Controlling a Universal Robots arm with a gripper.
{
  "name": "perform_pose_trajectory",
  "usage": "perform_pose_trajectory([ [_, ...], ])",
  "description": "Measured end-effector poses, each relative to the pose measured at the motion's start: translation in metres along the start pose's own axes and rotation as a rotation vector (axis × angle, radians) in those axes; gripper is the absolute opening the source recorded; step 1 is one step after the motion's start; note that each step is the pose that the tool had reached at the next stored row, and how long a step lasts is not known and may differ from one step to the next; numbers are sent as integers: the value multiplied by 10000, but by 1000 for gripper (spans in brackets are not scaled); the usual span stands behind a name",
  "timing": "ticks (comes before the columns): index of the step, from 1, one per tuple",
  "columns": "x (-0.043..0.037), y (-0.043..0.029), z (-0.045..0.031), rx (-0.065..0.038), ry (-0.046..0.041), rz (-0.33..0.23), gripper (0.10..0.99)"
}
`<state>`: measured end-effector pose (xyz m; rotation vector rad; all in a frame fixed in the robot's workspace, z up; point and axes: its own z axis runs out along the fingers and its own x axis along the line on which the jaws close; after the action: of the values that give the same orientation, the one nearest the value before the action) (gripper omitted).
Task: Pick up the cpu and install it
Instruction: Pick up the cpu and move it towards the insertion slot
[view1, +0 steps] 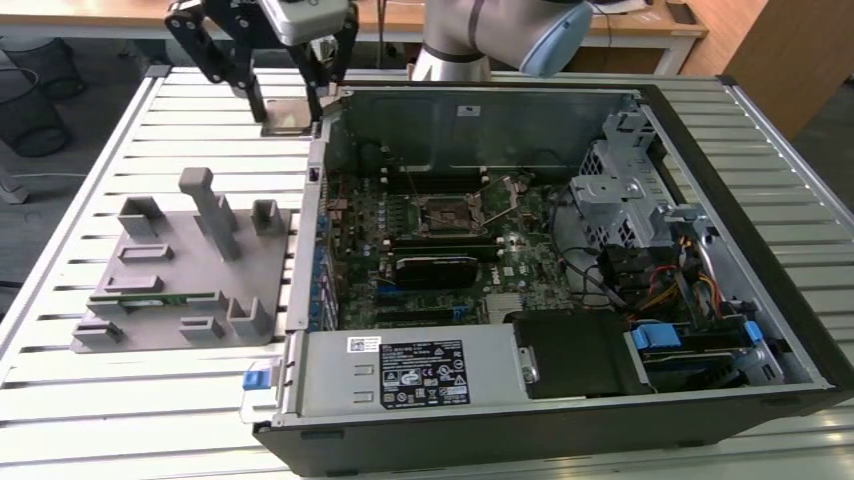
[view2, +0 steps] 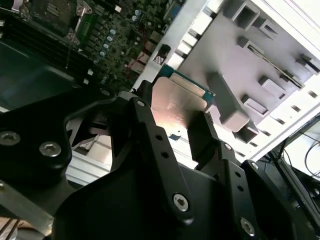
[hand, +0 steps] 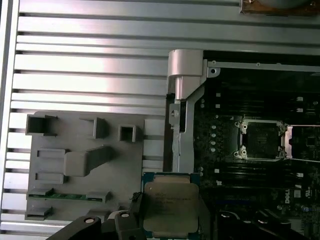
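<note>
On the slatted table (view1: 200, 125), the gripper (view1: 286, 112) clamps the cpu (hand: 170, 207) (silvery top visible) by two edges, raised just outside the case (view1: 534, 440) wall.

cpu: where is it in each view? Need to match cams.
Exterior view: cpu in the gripper, off the case's far corner, exterior view's left.
Second wrist view: cpu clamped, gray holder behind it.
First wrist view: cpu beside the holder's edge.
Shared landmark: the gray holder.
</note>
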<state>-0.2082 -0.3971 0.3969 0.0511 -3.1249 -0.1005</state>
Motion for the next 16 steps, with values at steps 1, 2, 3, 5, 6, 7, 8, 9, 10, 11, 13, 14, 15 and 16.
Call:
perform_pose_trajectory([
  [1,-45,-2,8,0,0,0,529],
  [2,-90,-4,20,0,0,0,529],
  [3,-134,-6,31,0,1,0,529],
  [5,-225,-7,55,-1,0,-1,529],
  [6,-270,-7,65,-1,-1,0,529],
  [7,-319,-8,76,1,1,1,529],
  [8,-364,-8,84,1,1,0,529],
  [9,-410,-7,91,0,0,-1,529],
  [10,-454,-5,97,-1,-1,0,529],
  [11,-499,-5,101,0,0,2,529],
  [13,-589,-5,107,0,1,0,529],
  [14,-634,-4,109,1,1,1,529],
  [15,-684,-4,112,1,1,2,529],
  [16,-729,-3,116,0,0,1,529],
])
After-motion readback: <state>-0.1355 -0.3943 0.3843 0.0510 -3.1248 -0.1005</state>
